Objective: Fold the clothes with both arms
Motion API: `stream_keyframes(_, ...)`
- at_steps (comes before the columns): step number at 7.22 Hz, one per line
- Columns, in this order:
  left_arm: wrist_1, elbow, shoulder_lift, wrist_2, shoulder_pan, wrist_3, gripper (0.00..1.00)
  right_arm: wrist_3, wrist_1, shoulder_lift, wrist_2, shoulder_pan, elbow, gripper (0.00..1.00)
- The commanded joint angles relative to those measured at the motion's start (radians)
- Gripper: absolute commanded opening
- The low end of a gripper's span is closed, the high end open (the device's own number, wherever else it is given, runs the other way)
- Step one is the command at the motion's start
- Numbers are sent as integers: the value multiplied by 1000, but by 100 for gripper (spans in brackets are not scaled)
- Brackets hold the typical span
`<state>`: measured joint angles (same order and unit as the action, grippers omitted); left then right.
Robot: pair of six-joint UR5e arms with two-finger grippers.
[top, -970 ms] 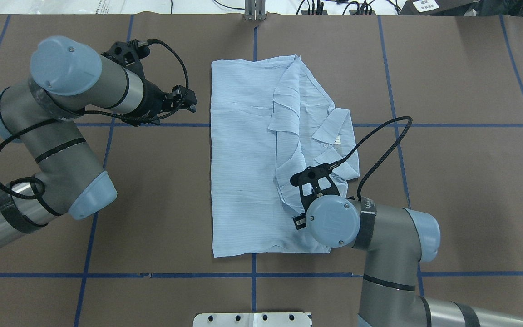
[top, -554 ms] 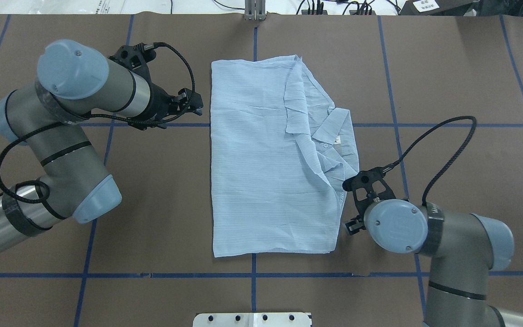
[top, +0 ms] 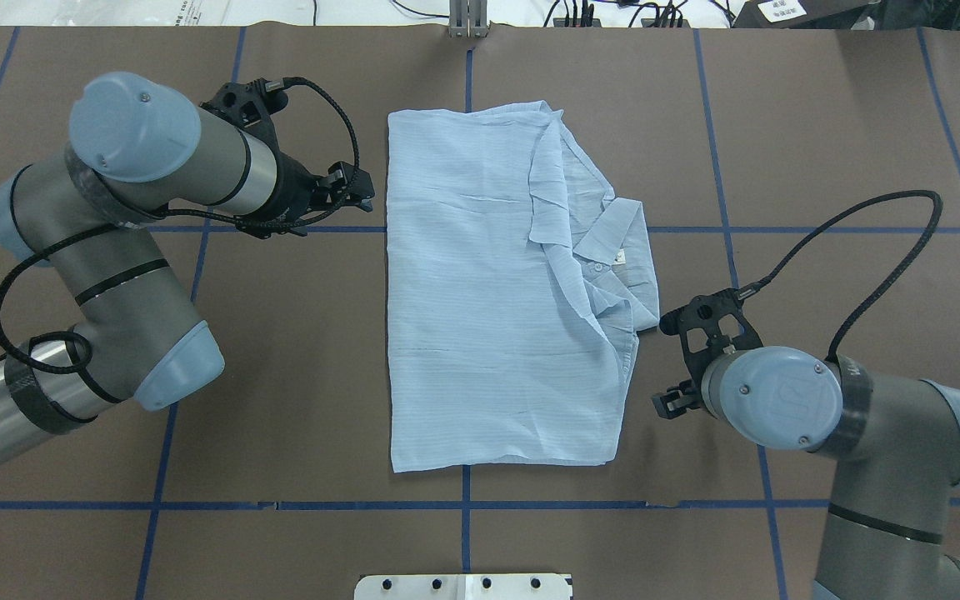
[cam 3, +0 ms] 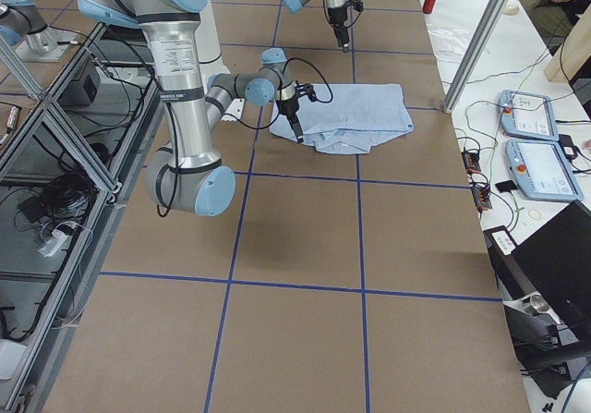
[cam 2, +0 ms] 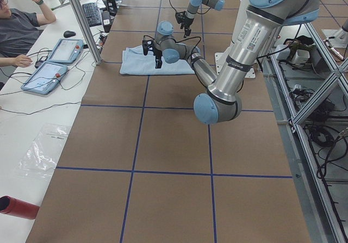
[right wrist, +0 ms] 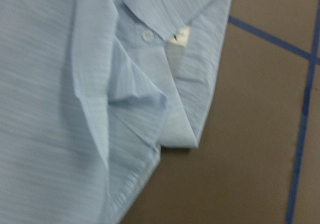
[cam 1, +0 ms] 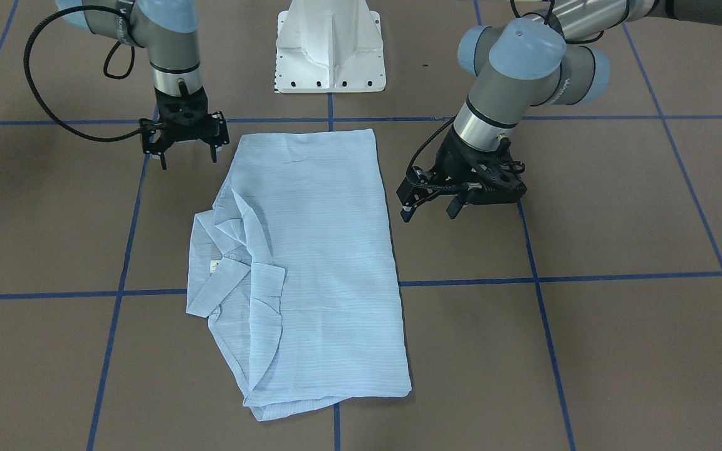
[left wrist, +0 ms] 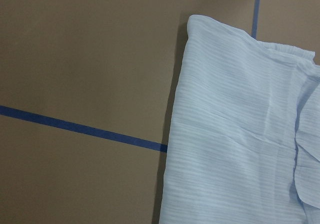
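Note:
The pale blue striped shirt [top: 480,317] lies folded flat in a tall rectangle on the brown table, its collar [top: 613,237] and folded flaps along its right side. My left gripper [cam 1: 429,213] hovers open just beside the shirt's left edge, holding nothing. My right gripper [cam 1: 189,160] hangs open and empty beside the shirt's near right corner, clear of the cloth. The left wrist view looks down on the shirt's far left corner [left wrist: 210,28]. In the right wrist view I see the collar, a white button [right wrist: 146,35] and the neck label [right wrist: 178,35].
The white pedestal base [cam 1: 329,50] stands at the robot's edge of the table. Blue tape lines [top: 280,505] grid the brown surface. A person [cam 2: 22,31] sits at a side bench with two tablets [cam 2: 51,63] past the table's far edge.
My right gripper has moved right, off the shirt, leaving the flap lying flat along the right side. My left gripper has shifted slightly toward the shirt's left edge.

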<state>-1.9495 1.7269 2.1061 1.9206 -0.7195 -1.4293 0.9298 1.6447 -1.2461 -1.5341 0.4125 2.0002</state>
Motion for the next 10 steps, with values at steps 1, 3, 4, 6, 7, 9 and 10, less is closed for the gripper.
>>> stream_keyframes(1,-5,-4,-3,-2,0,9,100,-5,-9,161,-3,49,-150,100)
stream_keyframes(3,-6,-6,-3,-2,0,9,100,-8,-11,270,3,54,-298,100)
stream_keyframes(4,-12,-16,-3,-2,0,9,100,-18,-11,310,3,60,-363,100)
stream_keyframes(6,-55,-46,-3,-2,2,7,100,-48,-11,301,2,72,-371,100)
stream_keyframes(7,-55,-49,-3,-2,2,7,100,-57,-11,291,2,77,-377,100)
stream_keyframes(9,-57,-49,-3,-2,2,7,100,-115,-11,226,-11,127,-379,100)
stream_keyframes(10,-57,-47,0,-2,2,6,100,-179,-9,196,-21,168,-374,100)
